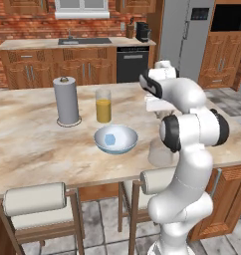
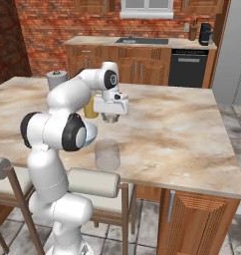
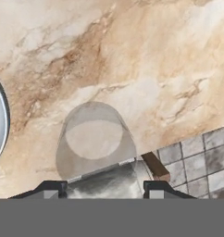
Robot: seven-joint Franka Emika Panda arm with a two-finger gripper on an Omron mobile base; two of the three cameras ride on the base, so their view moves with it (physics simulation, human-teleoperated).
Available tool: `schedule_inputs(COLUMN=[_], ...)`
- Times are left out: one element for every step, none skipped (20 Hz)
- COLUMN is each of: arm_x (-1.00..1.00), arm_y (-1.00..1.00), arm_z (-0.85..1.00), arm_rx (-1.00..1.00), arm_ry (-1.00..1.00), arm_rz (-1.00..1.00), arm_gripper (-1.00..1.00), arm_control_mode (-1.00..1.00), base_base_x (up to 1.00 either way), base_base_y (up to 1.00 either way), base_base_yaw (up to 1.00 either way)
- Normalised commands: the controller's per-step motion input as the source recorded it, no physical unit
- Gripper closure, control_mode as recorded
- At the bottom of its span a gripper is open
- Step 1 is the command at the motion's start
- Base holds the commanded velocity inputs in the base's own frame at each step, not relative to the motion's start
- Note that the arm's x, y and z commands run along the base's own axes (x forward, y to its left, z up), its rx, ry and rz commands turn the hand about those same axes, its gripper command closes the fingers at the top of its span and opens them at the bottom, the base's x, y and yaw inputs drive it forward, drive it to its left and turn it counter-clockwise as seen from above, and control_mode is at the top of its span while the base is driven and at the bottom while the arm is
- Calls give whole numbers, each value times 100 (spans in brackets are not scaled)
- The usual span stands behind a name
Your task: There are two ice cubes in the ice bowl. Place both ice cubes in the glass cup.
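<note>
2 cubes are wanted in the cup (image 1: pixel 161 152), and 1 light blue cube (image 1: pixel 110 139) can be made out lying in the bowl (image 1: pixel 127 141); the whitish one I cannot pick out against the glassy floor of the bowl. The cup looks empty in the hand view, so by my judgement no cube has been delivered yet.

The pincer (image 2: pixel 110 118) hangs above the table (image 2: pixel 182 124), well clear of its surface, pointing down. In the hand view its 2 tips sit wide apart at the bottom edge with nothing between them but the cup's rim showing beyond, so I read it as spread and empty.

The relation that matters: the pincer is over the cup's side of the table, not the bowl's. In the left base view the bowl lies to the left of the cup, near the table's front edge, with the juice glass (image 1: pixel 103 105) and the paper towel roll (image 1: pixel 67 101) standing behind it. In the hand view only a sliver of the bowl's rim (image 3: pixel 2 121) shows at the left edge, while the cup (image 3: pixel 95 139) sits almost straight ahead of the tips. So the next reach probably has to carry the pincer sideways to the robot's left and then down into the bowl. The cubes are small and roughly equal-sided, so no long axis constrains the wrist angle.
</note>
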Motion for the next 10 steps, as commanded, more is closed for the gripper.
schedule_inputs(arm_x=[0, 0, 0, 0, 0, 0, 0, 0, 0, 0], arm_y=[0, 0, 0, 0, 0, 0, 0, 0, 0, 0], arm_z=[-45, -46, -48, -51, -52, -54, -52, -48, -44, -34], arm_rx=[0, 0, 0, 0, 0, 1, 3, 5, 7, 8], arm_ry=[13, 8, 7, 3, 2, 1, 0, 0, 0, 0], arm_rz=[0, 0, 0, 0, 0, 0, 0, 0, 0, 0], arm_gripper=[100, 100, 100, 100, 100, 100, 100, 100, 100, 100], arm_control_mode=[-100, -100, -100, -100, -100, -100, -100, -100, -100, -100], base_base_x=[0, 0, 0, 0, 0, 0, 0, 0, 0, 0], base_base_y=[0, 0, 0, 0, 0, 0, 0, 0, 0, 0], base_base_yaw=[0, 0, 0, 0, 0, 0, 0, 0, 0, 0])
